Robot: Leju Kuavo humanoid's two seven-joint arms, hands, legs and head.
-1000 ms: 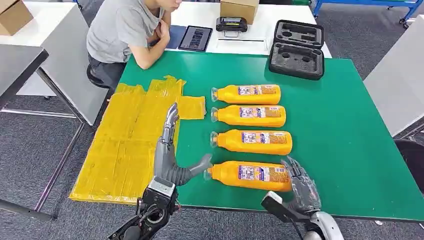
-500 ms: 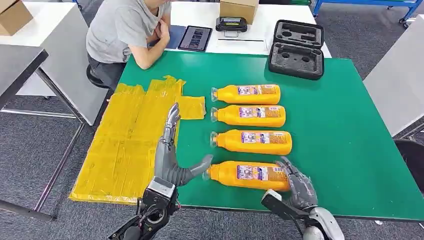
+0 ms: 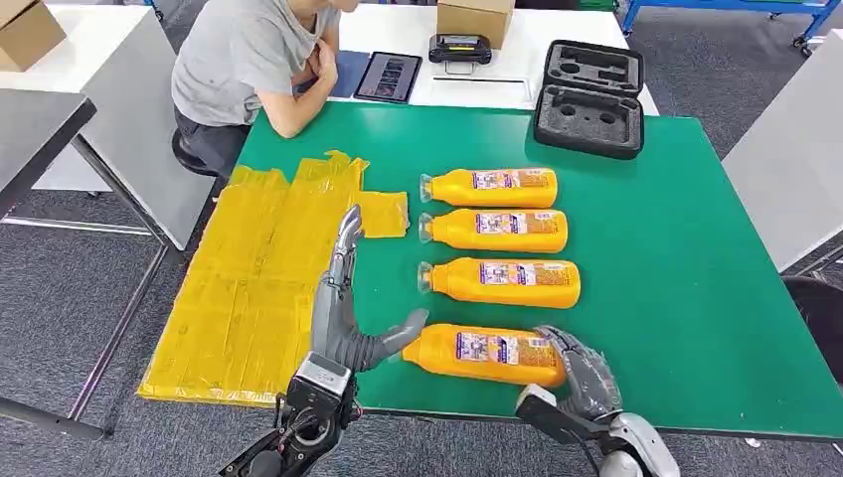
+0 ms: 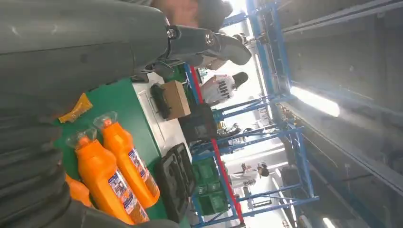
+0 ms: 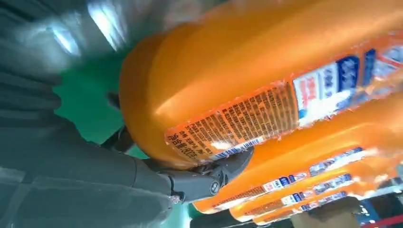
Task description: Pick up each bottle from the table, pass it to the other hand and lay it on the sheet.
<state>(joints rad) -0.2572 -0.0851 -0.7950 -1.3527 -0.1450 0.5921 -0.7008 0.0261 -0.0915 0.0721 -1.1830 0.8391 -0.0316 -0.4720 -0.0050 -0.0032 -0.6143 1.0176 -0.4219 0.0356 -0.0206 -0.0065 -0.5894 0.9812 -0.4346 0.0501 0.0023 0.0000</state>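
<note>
Four orange bottles lie side by side on the green table (image 3: 686, 248), caps toward the yellow sheet (image 3: 249, 288). The nearest bottle (image 3: 482, 353) lies slightly askew, and my right hand (image 3: 579, 376) grips its base end. In the right wrist view that bottle (image 5: 247, 80) is wrapped at the base by my dark fingers (image 5: 209, 178). My left hand (image 3: 343, 303) stands open at the sheet's edge, fingers up, its thumb against the bottle's cap end. The three other bottles (image 3: 502, 281) lie untouched beyond; two of these bottles (image 4: 107, 178) show past my left hand (image 4: 71, 52).
A person (image 3: 249, 60) sits at the table's far left corner, leaning on it. A black foam case (image 3: 590, 97) stands at the far edge. On the white table behind lie a tablet (image 3: 388, 76) and a cardboard box (image 3: 475, 18).
My right hand has closed around the nearest bottle's base and pushed it leftward, tilting it a little. Its cap end now meets my left thumb.
</note>
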